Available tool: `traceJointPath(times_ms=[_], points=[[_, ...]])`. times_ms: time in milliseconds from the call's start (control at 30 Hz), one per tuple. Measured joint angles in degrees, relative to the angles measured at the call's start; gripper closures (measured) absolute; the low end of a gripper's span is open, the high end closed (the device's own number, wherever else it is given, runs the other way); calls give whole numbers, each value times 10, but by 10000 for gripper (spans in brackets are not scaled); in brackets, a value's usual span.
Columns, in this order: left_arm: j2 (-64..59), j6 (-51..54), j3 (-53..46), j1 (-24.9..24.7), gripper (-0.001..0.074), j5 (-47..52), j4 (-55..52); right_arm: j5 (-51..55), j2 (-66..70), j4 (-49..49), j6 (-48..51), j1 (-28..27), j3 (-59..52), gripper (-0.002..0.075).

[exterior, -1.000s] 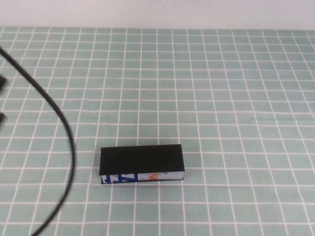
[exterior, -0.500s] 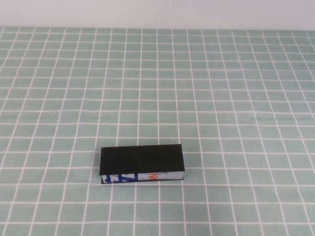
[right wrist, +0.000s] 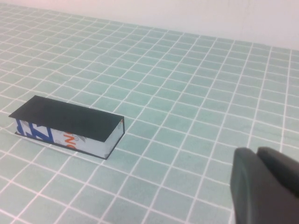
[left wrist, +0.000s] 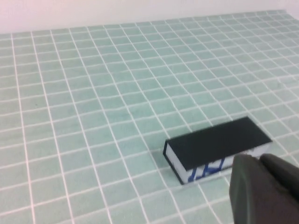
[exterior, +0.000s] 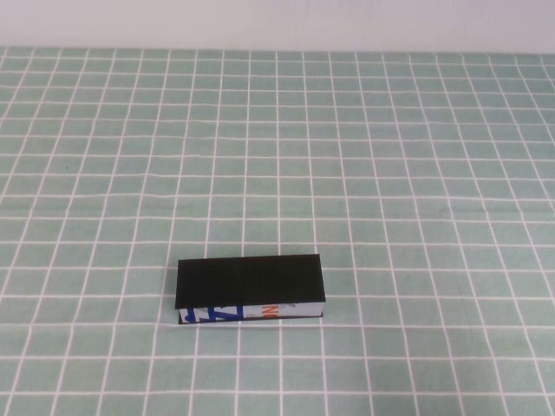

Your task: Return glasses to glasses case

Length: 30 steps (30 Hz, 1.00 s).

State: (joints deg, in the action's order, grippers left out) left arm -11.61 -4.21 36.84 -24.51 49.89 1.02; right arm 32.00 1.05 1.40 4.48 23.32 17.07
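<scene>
The glasses case is lying flat and shut on the green checked tablecloth, with bare cloth showing all round it. Its black lid is facing up, and its white front side, on the robot's side of the case, is showing blue and orange printing too blurred to read. In the left wrist view the case is sitting just beyond the left gripper, a dark grey bulk pulled back from the case and touching nothing; its claw is together. In the right wrist view the right gripper is hanging well apart from the case, and its claw is together too.
</scene>
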Motion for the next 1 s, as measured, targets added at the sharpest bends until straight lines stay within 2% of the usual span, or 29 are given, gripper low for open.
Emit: traceJointPath(times_ms=[200, 733, 867, 1000], points=[[0, -4, -17, 0, 737, -68, -1, 1, -2, 19, 0, 0, -2, 738], [0, -21, -22, 0, 737, -71, -14, 1, -2, 24, 0, 0, -3, 739], [0, -103, -22, 0, 737, -89, -153, 1, -2, 24, -1, 0, -3, 739], [0, -124, -24, 0, 737, -91, -289, 1, -2, 25, -1, 0, -3, 739]])
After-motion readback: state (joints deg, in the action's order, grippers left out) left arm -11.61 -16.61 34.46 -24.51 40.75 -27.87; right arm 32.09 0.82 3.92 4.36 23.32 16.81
